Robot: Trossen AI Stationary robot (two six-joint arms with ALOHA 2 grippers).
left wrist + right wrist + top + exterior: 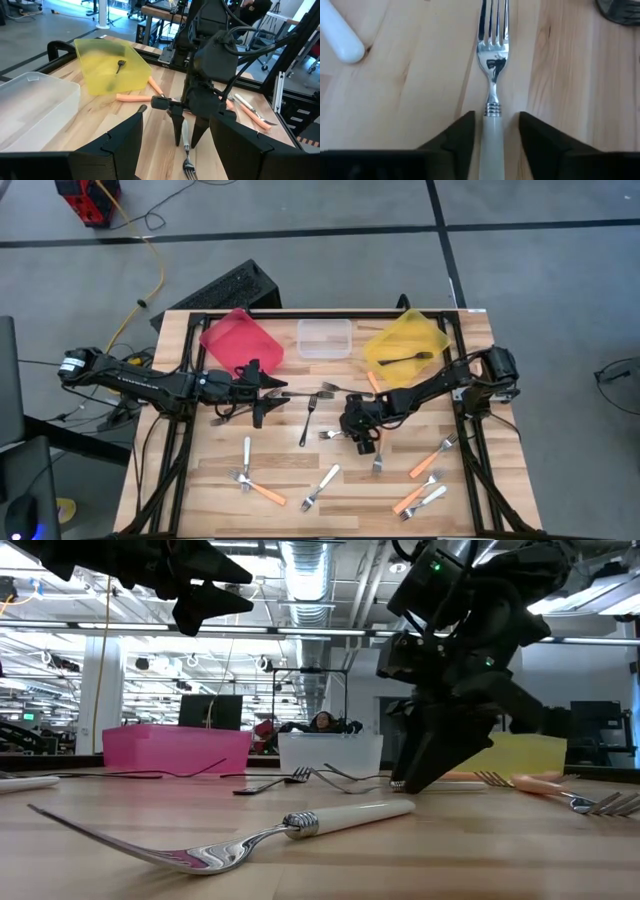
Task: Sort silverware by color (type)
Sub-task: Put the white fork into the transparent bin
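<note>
We identify this place as a robotics lab or open industrial workshop. The wooden desk (330, 490) stands on a bare grey concrete floor (540, 270) marked with dark lines, and a yellow cable (155, 275) trails across it. Looking level across the desk, we see exposed ceiling ducts (310, 565), strip lighting, white columns, monitors (210, 710) and further workstations, with a person (322, 722) seated at one behind the desk.
</note>
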